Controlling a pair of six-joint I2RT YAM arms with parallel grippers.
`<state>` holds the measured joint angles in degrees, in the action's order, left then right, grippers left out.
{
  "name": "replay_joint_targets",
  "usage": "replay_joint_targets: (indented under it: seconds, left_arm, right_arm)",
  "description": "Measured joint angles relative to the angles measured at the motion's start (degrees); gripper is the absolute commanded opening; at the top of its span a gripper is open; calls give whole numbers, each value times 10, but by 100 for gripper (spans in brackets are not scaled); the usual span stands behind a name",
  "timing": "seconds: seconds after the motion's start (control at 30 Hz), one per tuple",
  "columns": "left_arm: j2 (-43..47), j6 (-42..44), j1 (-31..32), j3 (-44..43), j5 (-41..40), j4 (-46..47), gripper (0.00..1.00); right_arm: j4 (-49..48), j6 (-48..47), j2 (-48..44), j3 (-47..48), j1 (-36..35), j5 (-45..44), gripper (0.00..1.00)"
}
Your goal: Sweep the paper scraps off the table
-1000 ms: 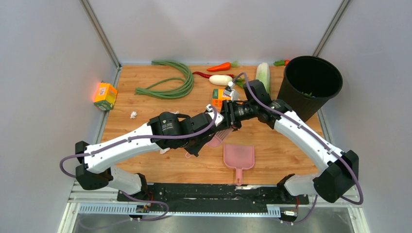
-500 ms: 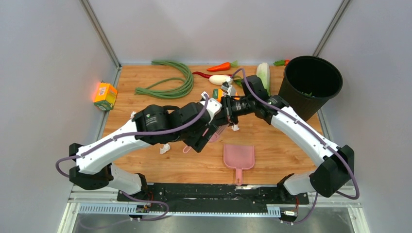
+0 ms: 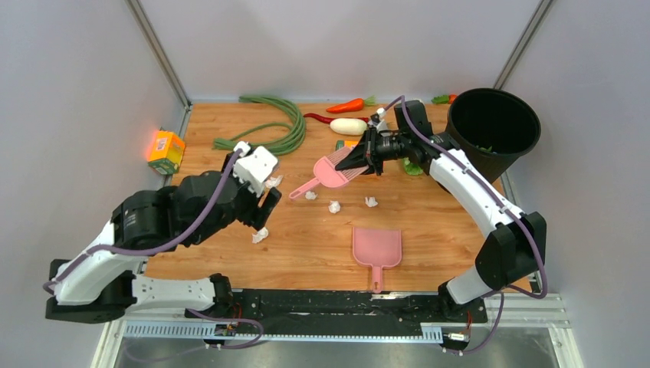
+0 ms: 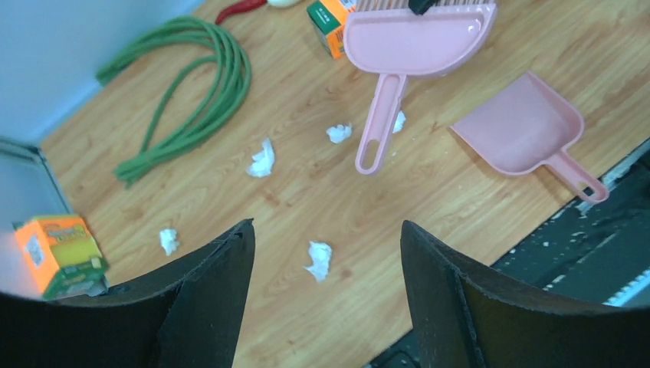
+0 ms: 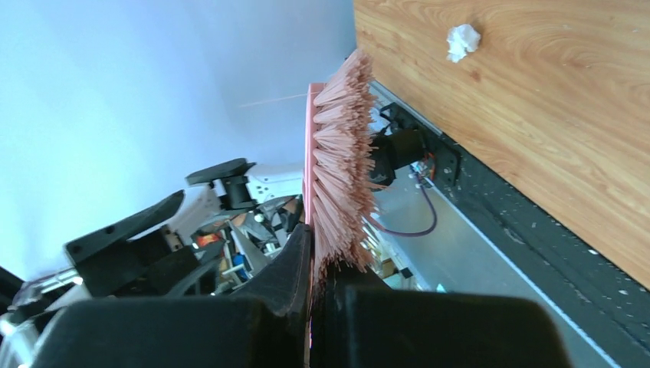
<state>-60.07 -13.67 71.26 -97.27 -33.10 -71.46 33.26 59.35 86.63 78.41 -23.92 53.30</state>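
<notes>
Near table ctr, a bit toward 1 o'clock, R gripper (image 3: 362, 162) is clamped on the bristle end of a pink brush (image 3: 329, 173). Brush handle sticks out toward 8 o'clock, and R wrist cam shows both fingers pinched tight at the bristle base. Can't tell if the brush touches the wood. L gripper (image 3: 259, 205) sits approx 9 o'clock from ctr, jaws spread wide w/ nothing between them, angled down at the table (image 3: 452, 238). Visible paper scraps (image 3: 334, 206) lie loose on the wood. Three small wads sit in a rough row just 6 o'clock of the brush. One more is beside L gripper's white cam block at its 4 o'clock, and another is just 6 o'clock of L fingers. L wrist cam also shows a wad near the orange carton (image 4: 57, 253) at the 9-10 o'clock edge. Pink dustpan (image 3: 377, 247) lies flat at 6 o'clock, handle toward the near edge, apart from every wad. Far side: green bean bundle (image 3: 268, 126) at 11 o'clock; white radish (image 3: 349, 126), carrot (image 3: 349, 105) & red chili (image 3: 318, 118) at 12; black bucket (image 3: 490, 134) at the 2 o'clock corner. A 2nd orange box (image 4: 326, 23) is half hidden behind the brush.
</notes>
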Motion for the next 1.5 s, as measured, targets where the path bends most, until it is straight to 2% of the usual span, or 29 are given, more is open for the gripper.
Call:
replay_joint_targets:
  seconds: [0.13,0.27,0.47,0.6,0.83,1.1,1.5]
  left_arm:
    - [101,136,3,119,9,110,75]
    - [184,277,3,207,53,217,73]
    - [204,404,3,242,123,296,73]
    - [186,447,3,239,164,311,69]
    - [149,494,3,209,205,288,69]
    - [147,554,3,205,205,286,61]
    - [141,650,3,230,187,302,57]
  right_arm:
    - [-15,45,5,10,0,16,0]
    - [-50,99,5,10,-1,34,0]
    - [-101,160,0,10,-8,53,0]
    - [-112,178,-8,10,-16,70,0]
    - [-122,200,-54,2,-18,83,0]
    - [-137,217,-71,2,-23,83,0]
    - [-144,233,-70,3,-43,82,0]
